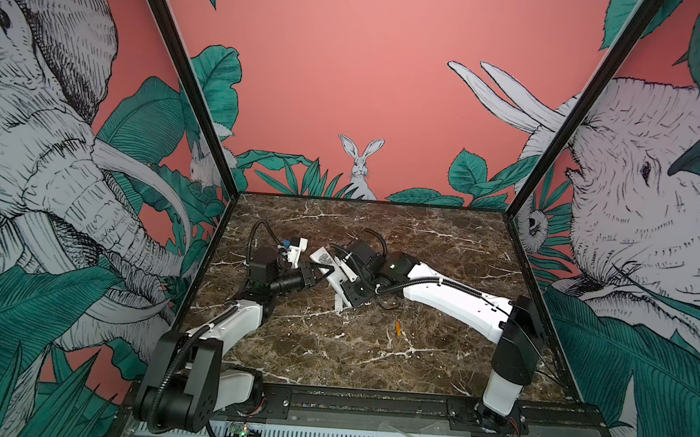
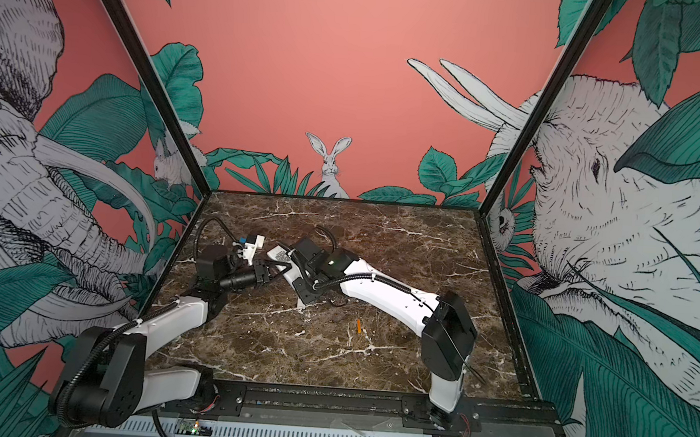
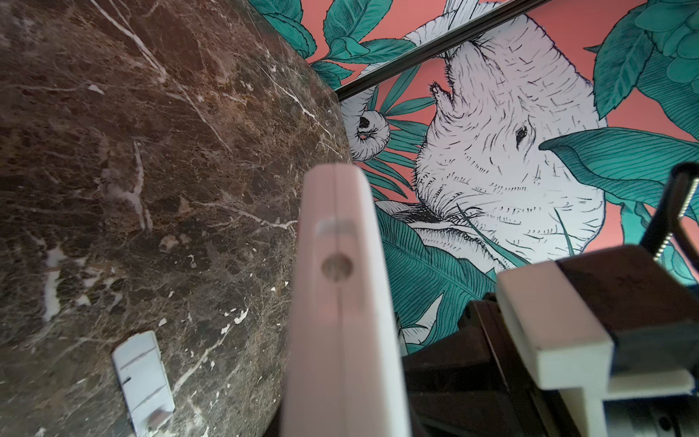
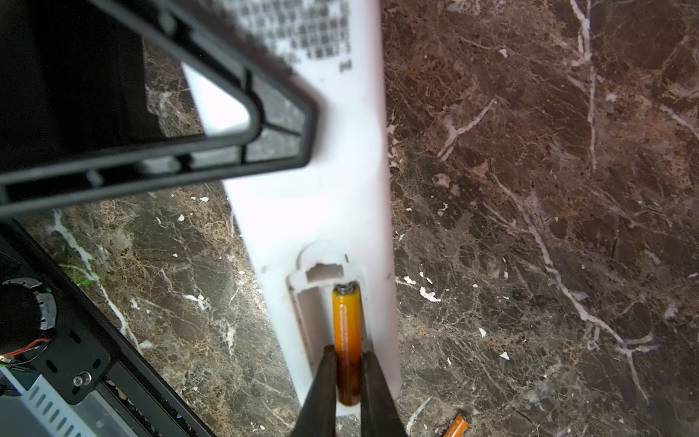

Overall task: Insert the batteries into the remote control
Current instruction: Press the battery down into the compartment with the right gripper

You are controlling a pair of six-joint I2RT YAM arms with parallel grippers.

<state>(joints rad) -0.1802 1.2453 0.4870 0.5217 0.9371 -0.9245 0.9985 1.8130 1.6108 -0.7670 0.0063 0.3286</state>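
Note:
The white remote control [image 1: 326,259] hangs tilted above the table with its dark printed label upward. My left gripper [image 1: 313,274] is shut on its side, and the left wrist view shows the remote control [image 3: 340,302] edge on. In the right wrist view the open compartment faces up with one orange battery [image 4: 347,325] lying in its right-hand slot. My right gripper [image 4: 347,353] is shut on that battery's near end, one dark finger [image 4: 325,378] on each side. The second battery [image 1: 398,328] lies loose on the table, also seen in a top view [image 2: 359,326] and the right wrist view [image 4: 455,425].
A small loose white cover [image 3: 143,382] lies flat on the brown marble table [image 1: 331,360], close beside the held remote. Patterned walls enclose the table on three sides. Both arm bases stand on the black rail [image 1: 370,404] at the front edge.

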